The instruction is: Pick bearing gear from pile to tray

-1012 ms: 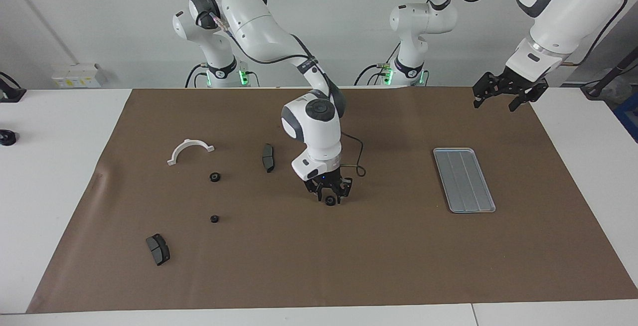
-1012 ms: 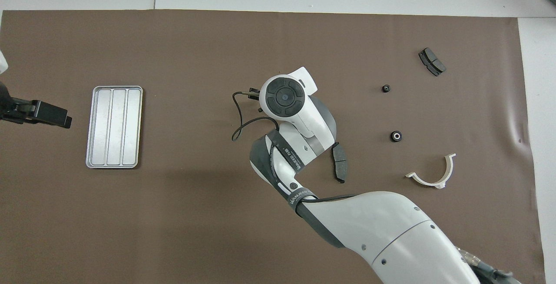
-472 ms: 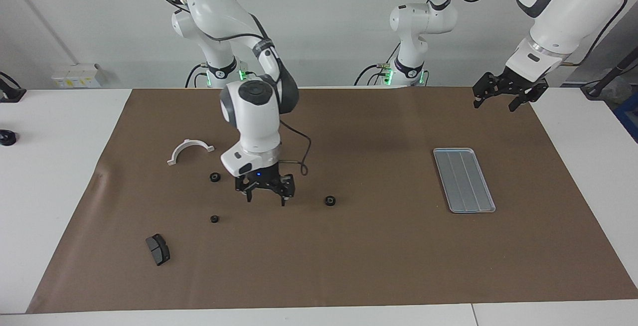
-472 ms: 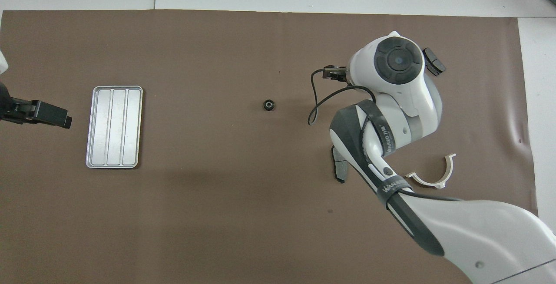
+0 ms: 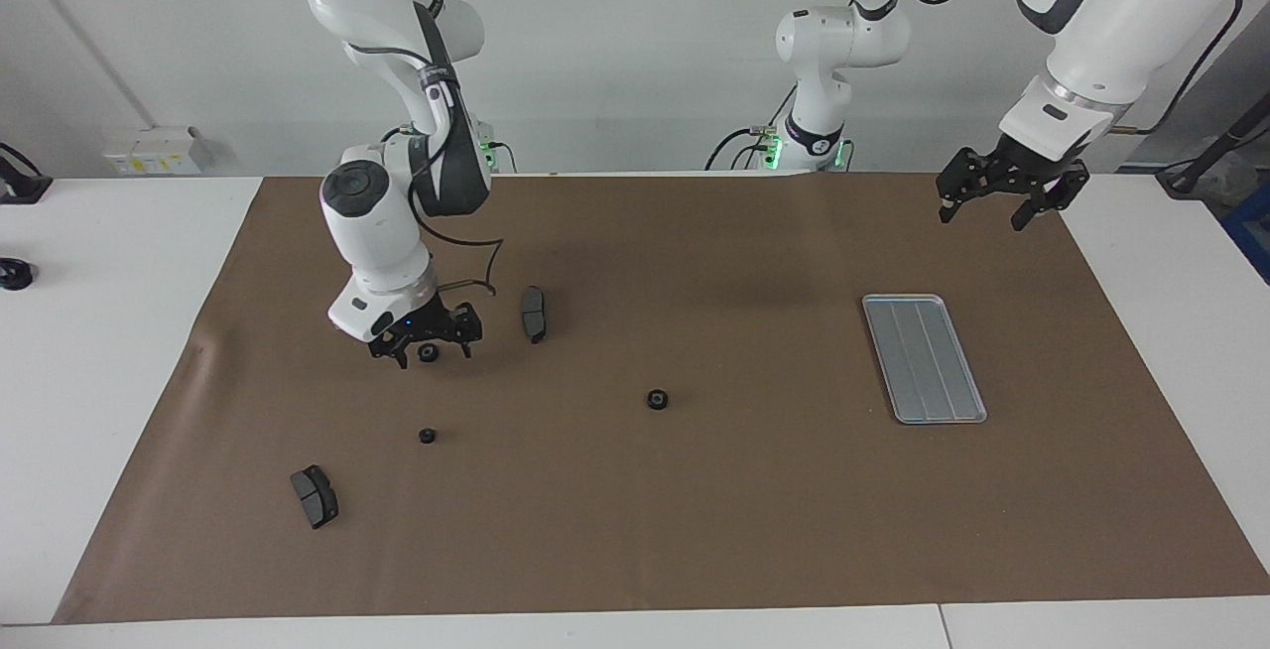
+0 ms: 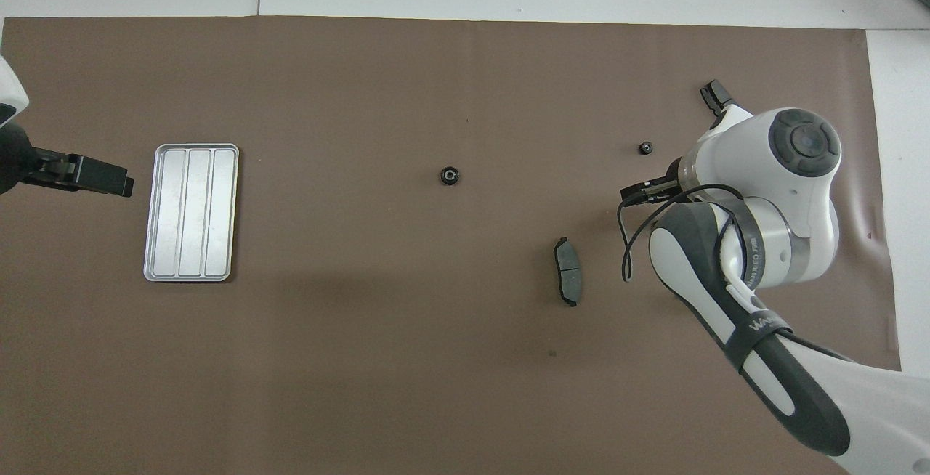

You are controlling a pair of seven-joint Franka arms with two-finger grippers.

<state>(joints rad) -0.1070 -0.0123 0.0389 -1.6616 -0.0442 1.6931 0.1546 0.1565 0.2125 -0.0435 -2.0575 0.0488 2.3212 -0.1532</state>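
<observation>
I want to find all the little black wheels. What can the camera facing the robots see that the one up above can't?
Only the facing view shows the gear between the right gripper's open fingers; from above the right arm covers it. It also shows both robot bases.

Both views show the top of the right arm's wrist.

Both show the gear in the middle of the mat, the small gear farther from the robots, two dark curved pads, the empty tray, and the open left gripper waiting near the tray.
</observation>
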